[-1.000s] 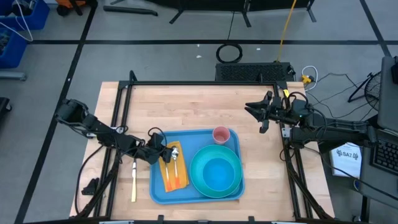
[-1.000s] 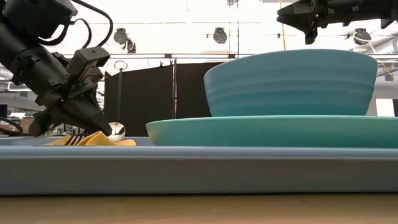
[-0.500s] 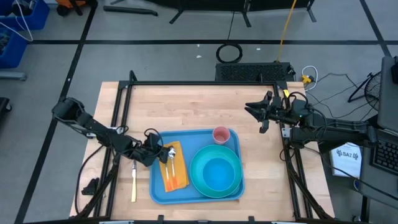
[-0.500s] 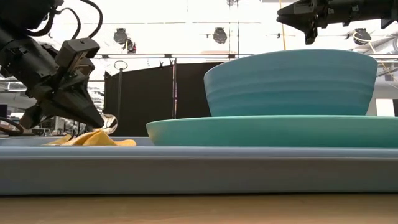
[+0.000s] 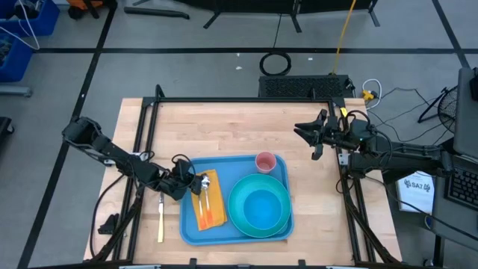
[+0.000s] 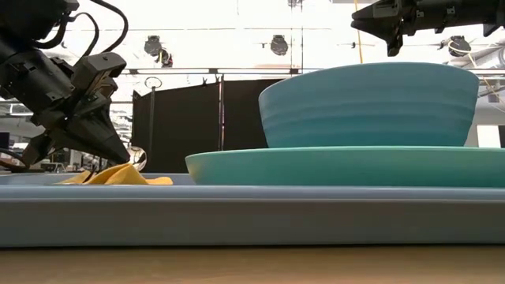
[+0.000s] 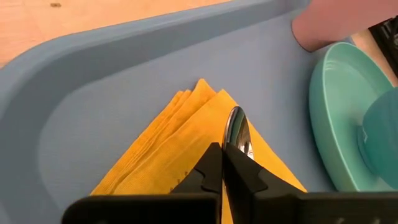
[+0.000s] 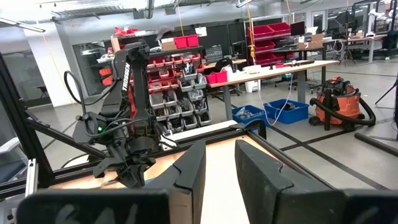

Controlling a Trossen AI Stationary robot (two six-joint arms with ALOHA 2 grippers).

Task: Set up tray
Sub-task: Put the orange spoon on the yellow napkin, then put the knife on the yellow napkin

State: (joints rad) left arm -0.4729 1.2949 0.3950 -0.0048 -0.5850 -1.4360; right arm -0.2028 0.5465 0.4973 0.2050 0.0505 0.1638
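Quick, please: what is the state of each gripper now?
Left gripper: shut on the spoon, above the yellow napkin.
Right gripper: open, holding nothing.

Light-blue tray [image 5: 193,226] on a pale wooden surface [image 5: 224,127], and on it a folded yellow-orange napkin [image 7: 186,149], a shiny silver spoon [image 7: 236,134], a teal plate [image 5: 237,217] carrying a brighter blue bowl [image 5: 261,207], and a pink cup [image 5: 265,161]. Off the tray lies a silver knife [image 5: 160,217], pale against the wood. Both arms are dark, nearly black, right down to the left pincer [image 7: 222,171] and the right pincer [image 8: 217,163], and the frame round the surface is black too.
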